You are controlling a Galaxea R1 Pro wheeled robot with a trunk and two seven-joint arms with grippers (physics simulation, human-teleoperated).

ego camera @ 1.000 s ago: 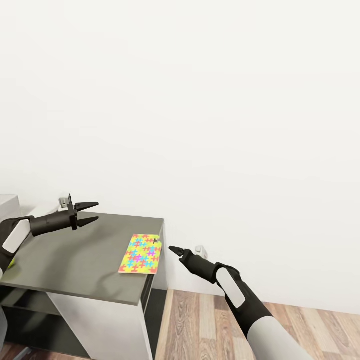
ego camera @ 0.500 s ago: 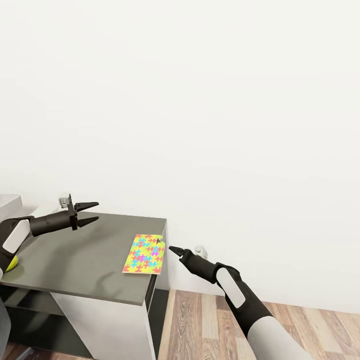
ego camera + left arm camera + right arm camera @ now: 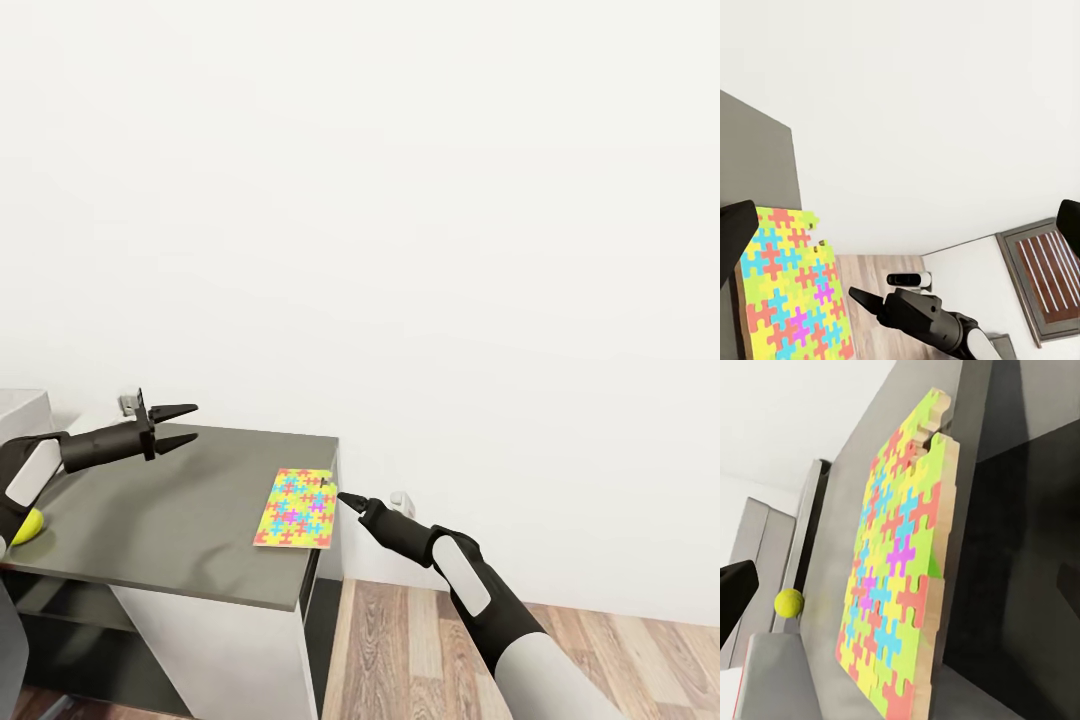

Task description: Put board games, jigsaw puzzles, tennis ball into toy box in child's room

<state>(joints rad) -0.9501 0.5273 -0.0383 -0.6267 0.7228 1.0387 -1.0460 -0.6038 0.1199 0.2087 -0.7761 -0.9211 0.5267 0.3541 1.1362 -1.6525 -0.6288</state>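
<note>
A jigsaw puzzle (image 3: 295, 508) (image 3: 791, 292) (image 3: 904, 585) lies flat on the dark grey cabinet section of the table (image 3: 170, 510), at its right edge. My right gripper (image 3: 347, 497) hovers just off that edge, its tip close beside the puzzle; the right wrist view shows its fingers spread wide, open and empty. My left gripper (image 3: 185, 425) is open and empty above the cabinet top's back left part. The tennis ball (image 3: 27, 525) (image 3: 789, 602) rests at the cabinet's left end, partly behind my left arm.
A plain white wall rises behind the cabinet. Wood-plank floor (image 3: 420, 650) lies to the cabinet's right, under my right arm. A corner of the pale higher desktop (image 3: 20, 405) shows at far left. A small white camera (image 3: 402, 500) sits on my right gripper's wrist.
The whole view has shifted, so the cabinet, puzzle and ball sit further right in the picture. The puzzle's edge is now nearer my right gripper's tip. Both arms hold their pose.
</note>
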